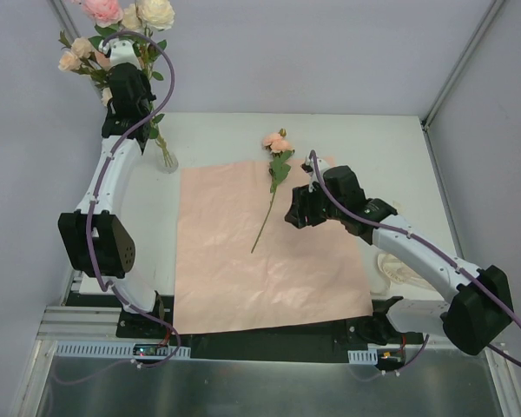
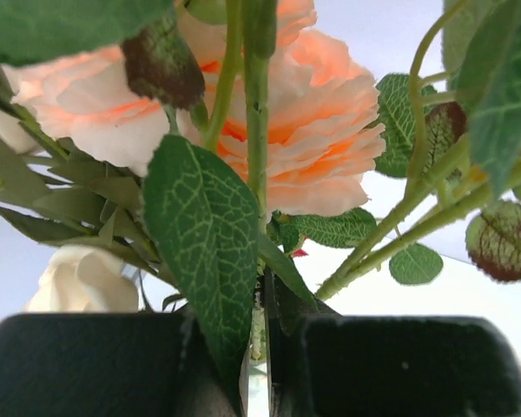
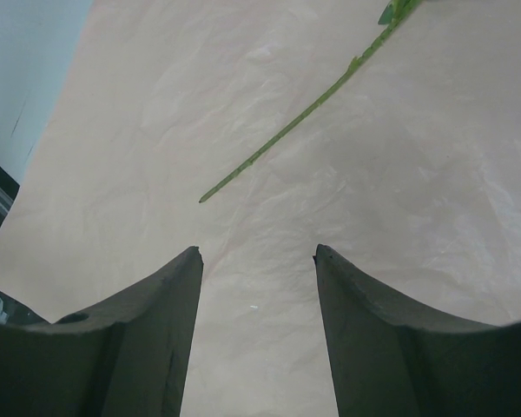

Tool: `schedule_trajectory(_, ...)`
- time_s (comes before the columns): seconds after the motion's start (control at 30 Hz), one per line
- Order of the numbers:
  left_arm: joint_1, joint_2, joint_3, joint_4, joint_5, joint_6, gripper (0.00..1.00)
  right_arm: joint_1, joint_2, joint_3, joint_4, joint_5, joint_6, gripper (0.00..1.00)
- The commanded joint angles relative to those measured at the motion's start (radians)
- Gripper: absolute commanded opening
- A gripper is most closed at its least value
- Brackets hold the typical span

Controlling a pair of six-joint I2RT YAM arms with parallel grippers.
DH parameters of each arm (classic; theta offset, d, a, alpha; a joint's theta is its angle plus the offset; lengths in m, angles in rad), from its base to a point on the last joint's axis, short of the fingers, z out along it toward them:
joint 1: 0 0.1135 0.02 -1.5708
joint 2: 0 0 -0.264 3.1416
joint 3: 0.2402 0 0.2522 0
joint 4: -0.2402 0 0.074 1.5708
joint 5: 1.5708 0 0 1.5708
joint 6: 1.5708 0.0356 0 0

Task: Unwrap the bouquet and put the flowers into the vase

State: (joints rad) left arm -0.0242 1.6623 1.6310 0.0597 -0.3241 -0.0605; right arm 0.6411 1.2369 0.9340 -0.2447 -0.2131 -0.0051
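The bouquet is apart, and its pink paper (image 1: 260,261) lies flat on the table. My left gripper (image 1: 126,97) is raised at the back left, shut on a bunch of the flowers (image 1: 113,17). Their stems run down to the clear glass vase (image 1: 168,160). In the left wrist view a peach rose (image 2: 313,122) and a cream rose (image 2: 78,278) stand above the shut left gripper (image 2: 260,347), with stem and leaf pinched between the jaws. One peach flower (image 1: 276,165) lies on the paper. My right gripper (image 1: 295,214) hovers open just right of its stem (image 3: 286,130), with only paper (image 3: 417,174) between its fingers (image 3: 165,295).
A cream ribbon (image 1: 398,271) lies in a heap beside the right arm, off the paper's right edge. Grey walls close in the table on the left, back and right. The vase stands near the table's left edge.
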Motion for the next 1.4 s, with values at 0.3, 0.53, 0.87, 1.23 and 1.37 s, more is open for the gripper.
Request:
schedule_trajectory(0.3,0.009,0.1,0.132,-0.055,-0.099,0.03,0.0,0.002,0.025,0.063,-0.004,-0.014,0.03,0.57)
schedule_trajectory(0.53,0.009,0.044,-0.068,0.011,-0.079,-0.024,0.0,0.002,0.05,0.071,0.01,-0.034,0.042,0.57)
schedule_trajectory(0.87,0.007,-0.016,-0.224,0.08,-0.073,-0.068,0.0,0.003,0.096,0.071,0.016,-0.022,0.063,0.58)
schedule_trajectory(1.23,0.006,-0.131,-0.307,0.094,-0.046,-0.085,0.53,0.003,0.294,0.17,-0.027,0.147,0.315,0.57)
schedule_trajectory(1.37,0.003,-0.212,-0.338,0.092,-0.032,-0.079,0.67,0.015,0.413,0.253,-0.089,0.205,0.375,0.58)
